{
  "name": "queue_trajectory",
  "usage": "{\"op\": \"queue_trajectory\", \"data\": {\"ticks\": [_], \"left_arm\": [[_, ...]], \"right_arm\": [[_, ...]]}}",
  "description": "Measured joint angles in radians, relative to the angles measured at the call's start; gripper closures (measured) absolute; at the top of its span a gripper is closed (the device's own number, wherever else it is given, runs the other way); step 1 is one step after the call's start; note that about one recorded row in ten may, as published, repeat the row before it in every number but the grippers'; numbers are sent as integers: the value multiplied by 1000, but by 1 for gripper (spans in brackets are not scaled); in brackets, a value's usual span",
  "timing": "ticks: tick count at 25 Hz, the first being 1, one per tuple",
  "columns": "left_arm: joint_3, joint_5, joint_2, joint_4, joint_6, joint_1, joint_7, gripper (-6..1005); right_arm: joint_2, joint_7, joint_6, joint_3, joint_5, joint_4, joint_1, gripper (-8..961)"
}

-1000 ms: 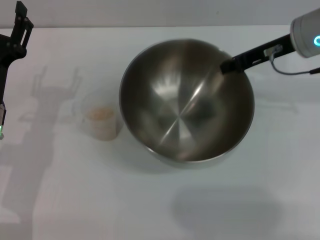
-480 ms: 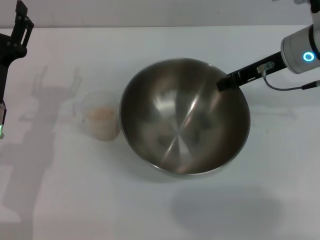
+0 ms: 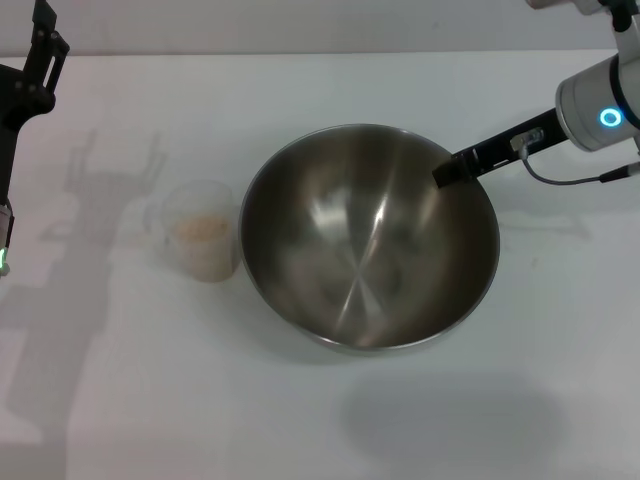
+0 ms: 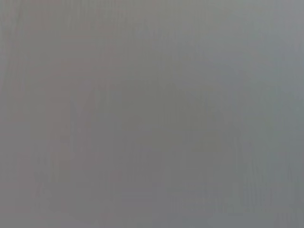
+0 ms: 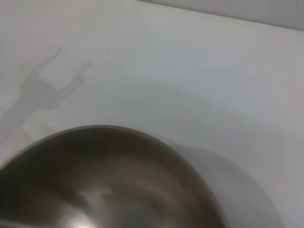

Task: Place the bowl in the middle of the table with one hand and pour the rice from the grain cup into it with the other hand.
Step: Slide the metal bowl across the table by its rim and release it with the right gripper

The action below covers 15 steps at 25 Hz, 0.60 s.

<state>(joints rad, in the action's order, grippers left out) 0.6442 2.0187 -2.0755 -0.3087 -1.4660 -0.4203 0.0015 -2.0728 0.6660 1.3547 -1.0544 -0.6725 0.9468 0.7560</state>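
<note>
Count on the bench (image 3: pixel 300 420): one steel bowl (image 3: pixel 368 236); one grain cup (image 3: pixel 203 243) just beside the bowl, holding one portion of rice (image 3: pixel 203 228).

No text, label, brand, number or sign can be read in any view.

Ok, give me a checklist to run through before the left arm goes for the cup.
1. Bowl in the middle of the table: ok, near the centre in the head view.
2. Bowl upright and empty: ok, no rice in it yet.
3. Right gripper off the bowl: not ok, it sits at the far right rim; the jaws are clamped on it.
4. Cup upright with rice inside: ok, standing just left of the bowl.
5. Left gripper free to reach: ok, at the far left edge, well away from the cup; jaws open.
</note>
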Motion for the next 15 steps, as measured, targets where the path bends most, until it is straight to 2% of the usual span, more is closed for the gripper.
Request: {"op": "queue_trajectory", "data": {"ticks": [6,15], "left_arm": [[0,0,0,-2,0,0,0,174],[0,0,-1,-3,-1,2,0,174]], "right_arm": [[0,-3,-4,1,1,-13,15,925],[0,2,-4,1,1,10,17,753]]}}
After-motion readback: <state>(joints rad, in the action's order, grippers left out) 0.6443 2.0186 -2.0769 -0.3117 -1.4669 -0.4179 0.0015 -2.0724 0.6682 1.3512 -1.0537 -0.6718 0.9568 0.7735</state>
